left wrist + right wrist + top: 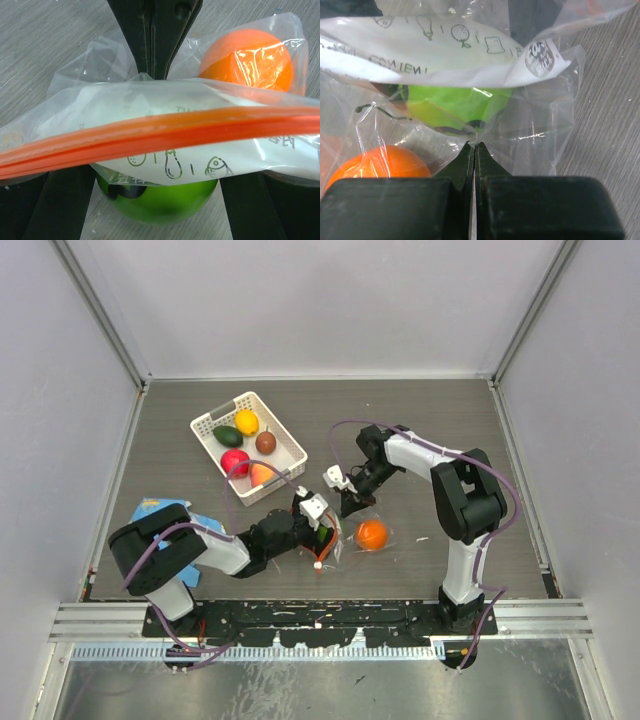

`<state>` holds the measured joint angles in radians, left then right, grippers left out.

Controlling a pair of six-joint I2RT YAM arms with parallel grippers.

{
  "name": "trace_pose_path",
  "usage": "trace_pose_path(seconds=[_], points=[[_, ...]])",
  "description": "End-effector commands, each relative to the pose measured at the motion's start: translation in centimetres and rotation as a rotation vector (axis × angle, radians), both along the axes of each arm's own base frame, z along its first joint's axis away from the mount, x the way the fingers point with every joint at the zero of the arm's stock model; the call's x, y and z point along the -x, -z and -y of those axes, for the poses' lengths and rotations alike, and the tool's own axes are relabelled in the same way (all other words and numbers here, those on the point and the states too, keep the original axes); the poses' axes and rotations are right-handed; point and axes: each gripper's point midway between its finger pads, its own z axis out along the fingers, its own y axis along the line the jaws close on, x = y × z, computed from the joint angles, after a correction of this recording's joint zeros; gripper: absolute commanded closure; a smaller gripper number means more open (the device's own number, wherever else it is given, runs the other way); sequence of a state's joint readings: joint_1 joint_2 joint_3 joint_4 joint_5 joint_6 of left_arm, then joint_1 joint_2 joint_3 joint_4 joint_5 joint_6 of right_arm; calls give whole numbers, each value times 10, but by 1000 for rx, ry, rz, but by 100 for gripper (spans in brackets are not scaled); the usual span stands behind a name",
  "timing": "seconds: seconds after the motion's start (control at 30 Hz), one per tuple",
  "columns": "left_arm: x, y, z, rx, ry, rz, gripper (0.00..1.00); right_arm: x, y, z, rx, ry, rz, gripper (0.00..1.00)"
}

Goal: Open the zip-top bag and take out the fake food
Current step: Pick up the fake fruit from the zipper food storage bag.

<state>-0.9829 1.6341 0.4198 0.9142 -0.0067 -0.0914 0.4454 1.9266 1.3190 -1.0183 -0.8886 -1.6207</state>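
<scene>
Grey wood-grain table (430, 420).
On it lie a white basket (213, 455) far left, a zip-top bag (392, 532) front centre, a blue cloth (155, 507) near left.

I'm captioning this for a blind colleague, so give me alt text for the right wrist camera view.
The right gripper, shut, pinches the clear plastic of the zip-top bag. Inside the bag, a green toy fruit sits just beyond it and an orange toy fruit at lower left, below a white printed label. The grey wood-grain table shows at right.
</scene>
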Motion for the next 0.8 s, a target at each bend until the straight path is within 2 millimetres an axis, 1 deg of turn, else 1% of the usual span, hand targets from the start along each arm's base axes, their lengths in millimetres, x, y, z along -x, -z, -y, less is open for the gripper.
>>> trace_pose_path(seconds=[0.0,0.07,0.1,0.27,0.33,0.43,0.5,0.57,0.77], points=[[-10,-24,16,58,3,60,5,2,-10,-13,-40,-30,12,95],[-11,-25,17,59,4,63,8,3,-8,-13,-34,-35,10,96],[-11,-25,17,57,6,64,11,2,-8,-13,-33,-36,13,96],[-7,-23,12,53,8,61,37,-4,-9,-8,-6,-29,50,97],[-4,-23,7,52,4,57,52,-7,-10,-5,-2,-19,62,98],[0,-27,1,60,3,58,61,-15,-13,0,1,4,85,99],[3,-33,-3,78,0,60,69,-21,-14,4,8,24,106,99],[5,-37,-7,93,-4,61,71,-28,-16,8,10,45,129,99],[15,-46,-16,127,11,69,71,-42,-22,22,14,104,164,99]])
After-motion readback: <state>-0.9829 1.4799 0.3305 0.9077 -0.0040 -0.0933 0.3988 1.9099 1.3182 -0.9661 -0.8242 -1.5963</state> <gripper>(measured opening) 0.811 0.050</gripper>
